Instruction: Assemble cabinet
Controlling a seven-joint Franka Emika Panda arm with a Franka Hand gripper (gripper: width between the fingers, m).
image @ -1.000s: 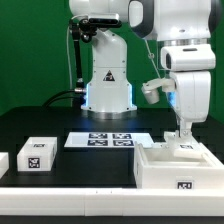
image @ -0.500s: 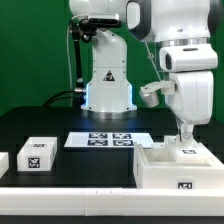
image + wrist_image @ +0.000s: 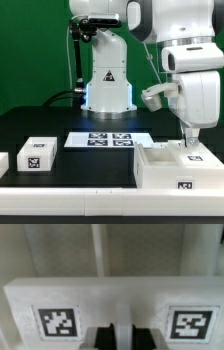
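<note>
Two white tagged blocks are seen on the black counter [image 3: 70, 170] in the exterior view: a full block [image 3: 37, 153] toward the exterior view's left, and a cropped block [image 3: 3, 161] cut off by that edge. The marker board [image 3: 108, 140] is laid flat near the middle, in front of the robot base [image 3: 108, 85]. The cabinet [image 3: 170, 168] is placed at the exterior view's right, close to the counter's front edge, with one tag shown on its front face. The white arm [image 3: 190, 70] is held above it, and the fingers [image 3: 188, 144] are set down at the cabinet's upper side, toward its far right part. Their spacing is narrow.

In the wrist view, a white face of the cabinet [image 3: 115, 294] is seen close up, with two square tags side by side on it. The dark fingers [image 3: 100, 338] are seen between those tags, narrowly parted, with a pale strip between them. That strip is clamped.
</note>
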